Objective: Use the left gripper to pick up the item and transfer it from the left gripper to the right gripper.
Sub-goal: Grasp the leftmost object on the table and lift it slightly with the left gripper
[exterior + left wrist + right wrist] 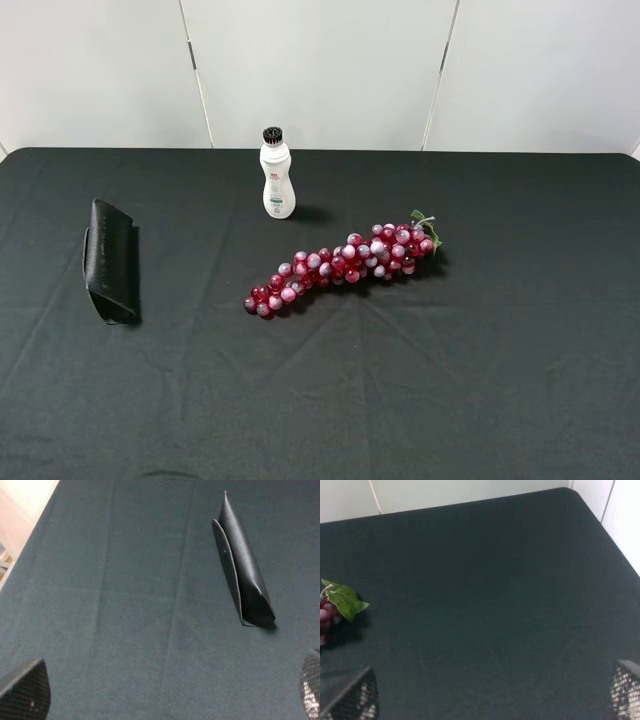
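The item, a flat oblong black case [110, 260], lies on the left side of the black tablecloth with one long edge raised. In the left wrist view the case [245, 570] lies ahead of my left gripper [167, 695] and off to one side, well apart from it. The left fingertips [25, 692] show only at the frame's lower corners, spread wide and empty. My right gripper [487, 695] is also spread wide and empty over bare cloth. Neither arm shows in the exterior high view.
A white black-capped bottle [277, 175] stands upright at the back centre. A red grape bunch [345, 262] lies in the middle; its green leaf [345, 600] shows in the right wrist view. The table's edge [615, 540] and white walls lie beyond.
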